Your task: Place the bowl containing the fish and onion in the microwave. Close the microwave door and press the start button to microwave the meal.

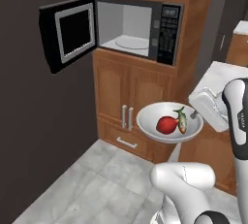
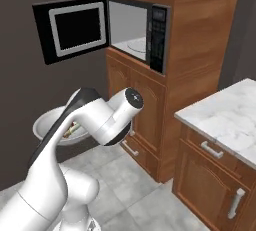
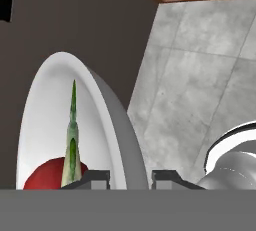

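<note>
The white-grey bowl (image 1: 154,114) hangs in the air below and in front of the microwave (image 1: 164,29). In it lie the red onion (image 1: 166,124) and the small grey-green fish (image 1: 182,120), side by side. My gripper (image 1: 195,115) is shut on the bowl's right rim. In the hand view the bowl (image 3: 45,110) stands edge-on, with its rim between the gripper (image 3: 131,177) tips, one finger inside and one outside; the fish (image 3: 72,135) and onion (image 3: 42,175) rest against the inner wall. The microwave door (image 1: 68,31) is swung wide open to the left, showing the pale cavity and turntable.
Wooden cabinets (image 1: 126,92) with drawer handles stand under the microwave. A marble-topped counter (image 2: 225,115) juts out on the right. A dark wall (image 1: 24,121) closes the left side. Grey floor tiles (image 1: 97,179) lie below. My arm's elbow (image 2: 115,115) covers most of the bowl (image 2: 45,120) in the right base view.
</note>
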Tool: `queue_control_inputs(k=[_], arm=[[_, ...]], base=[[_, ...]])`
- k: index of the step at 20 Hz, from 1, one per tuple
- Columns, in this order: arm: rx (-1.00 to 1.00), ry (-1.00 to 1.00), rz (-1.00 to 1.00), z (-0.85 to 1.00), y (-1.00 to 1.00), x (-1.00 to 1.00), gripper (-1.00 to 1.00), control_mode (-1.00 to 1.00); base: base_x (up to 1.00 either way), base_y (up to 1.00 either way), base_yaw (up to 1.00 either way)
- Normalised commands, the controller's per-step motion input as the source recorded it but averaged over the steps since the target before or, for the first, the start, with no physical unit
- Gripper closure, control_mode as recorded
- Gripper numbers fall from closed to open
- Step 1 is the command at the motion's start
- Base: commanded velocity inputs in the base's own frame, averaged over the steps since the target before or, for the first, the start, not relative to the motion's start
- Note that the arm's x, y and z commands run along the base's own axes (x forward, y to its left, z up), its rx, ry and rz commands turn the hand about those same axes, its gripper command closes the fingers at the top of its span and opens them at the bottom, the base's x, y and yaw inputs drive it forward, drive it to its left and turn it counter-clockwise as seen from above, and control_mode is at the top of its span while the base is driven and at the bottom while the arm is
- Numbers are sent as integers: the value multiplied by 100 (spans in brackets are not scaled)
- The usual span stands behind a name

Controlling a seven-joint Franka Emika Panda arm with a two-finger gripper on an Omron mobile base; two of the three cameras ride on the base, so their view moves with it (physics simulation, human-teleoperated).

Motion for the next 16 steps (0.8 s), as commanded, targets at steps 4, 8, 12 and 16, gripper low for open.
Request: queue_control_inputs(k=[4,8,12,16], arm=[[0,0,0,0,0,0,100,100],[0,0,0,0,0,0,100,100],[0,0,0,0,0,0,100,100],[0,0,0,0,0,0,100,100]], base=[[100,49,-37],[97,44,-35],[76,32,-33],[65,27,-30]])
